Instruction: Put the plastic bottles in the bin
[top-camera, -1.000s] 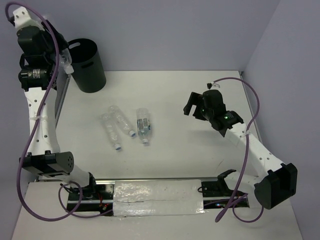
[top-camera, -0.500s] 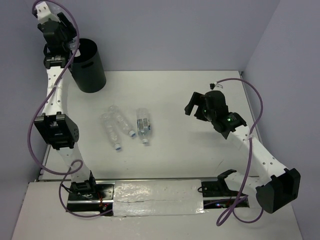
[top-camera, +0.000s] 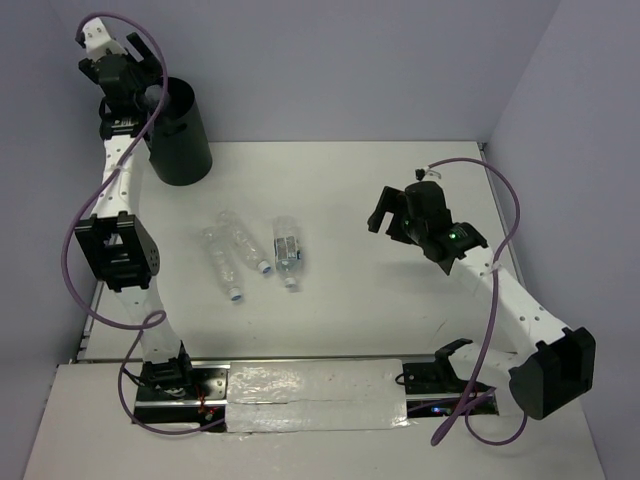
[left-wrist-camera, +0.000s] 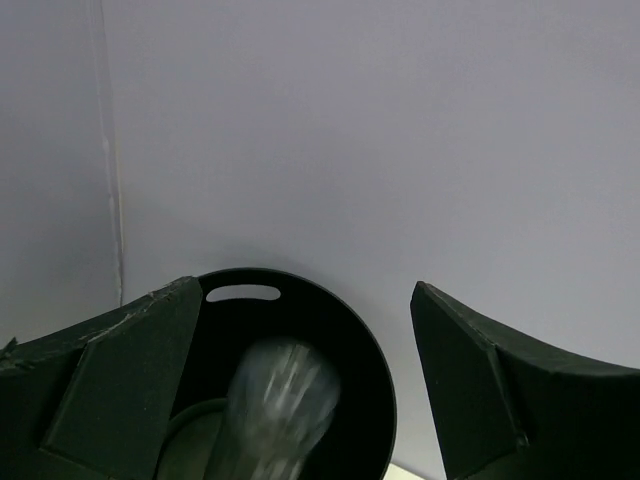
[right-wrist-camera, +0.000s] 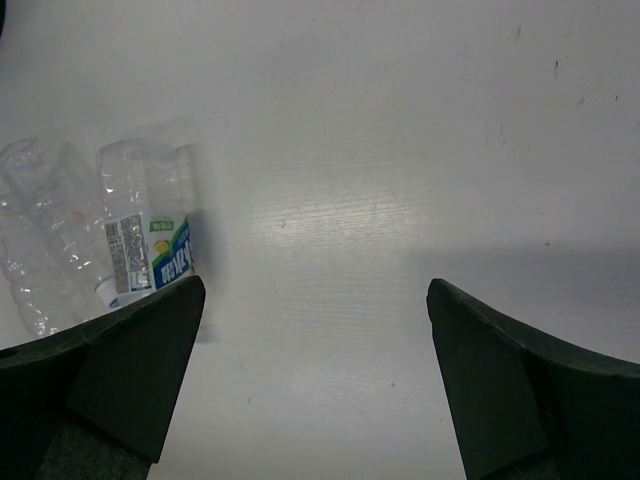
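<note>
The left pincer (left-wrist-camera: 305, 300) stands wide open over the bin (left-wrist-camera: 372, 350), gripping nothing. A blurred bottle (left-wrist-camera: 275, 405) sits just below it in the bin's mouth, close by its left finger. The bottle could clip that finger or the rim and bounce out. The left wrist view best shows this bottle. The top view shows it partly, beside the arm, and shows three bottles (top-camera: 245, 243) on the counter (top-camera: 400, 190), left of the open, empty right pincer (right-wrist-camera: 315, 300).
</note>
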